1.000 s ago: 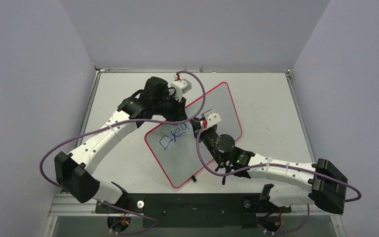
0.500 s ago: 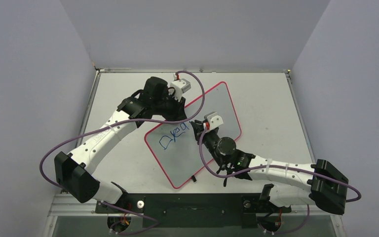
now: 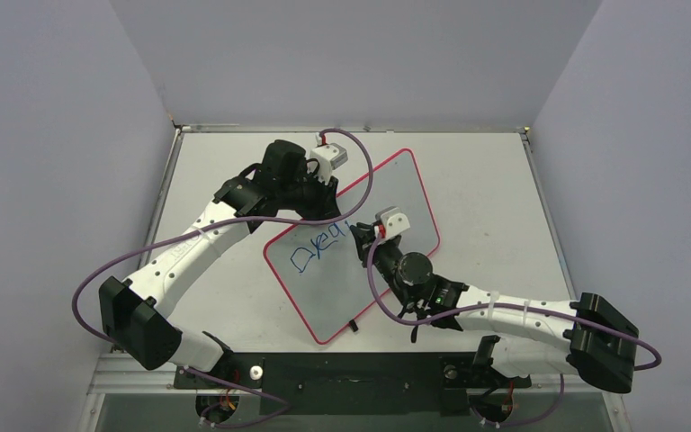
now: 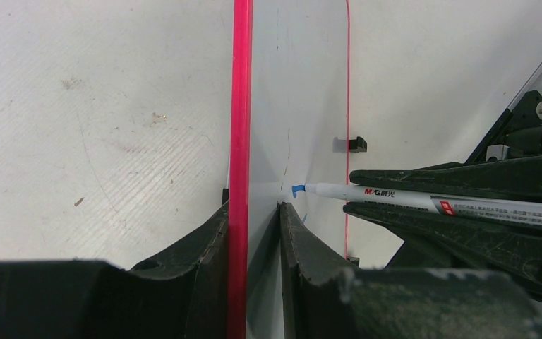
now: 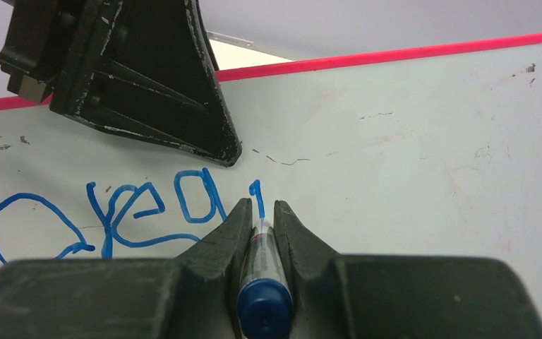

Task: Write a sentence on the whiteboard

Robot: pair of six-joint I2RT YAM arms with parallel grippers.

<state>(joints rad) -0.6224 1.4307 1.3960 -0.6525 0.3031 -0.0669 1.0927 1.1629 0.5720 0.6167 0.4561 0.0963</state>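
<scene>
The whiteboard [image 3: 396,193] seems thin, stiff, light and slippery, so the left claw [image 4: 253,207] is clamped on its far rim; the right claw [image 5: 261,208] is clamped on the pen [image 5: 265,296].

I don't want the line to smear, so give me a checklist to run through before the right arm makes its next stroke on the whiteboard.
1. Hold of the left gripper on the whiteboard rim: ok, clamped.
2. Hold of the right gripper on the marker: ok.
3. Its tip at the board surface: ok, appears to touch.
4. Bare board beyond the newest stroke: ok.
5. The sentence complete: not ok, only a few blue letters.
</scene>
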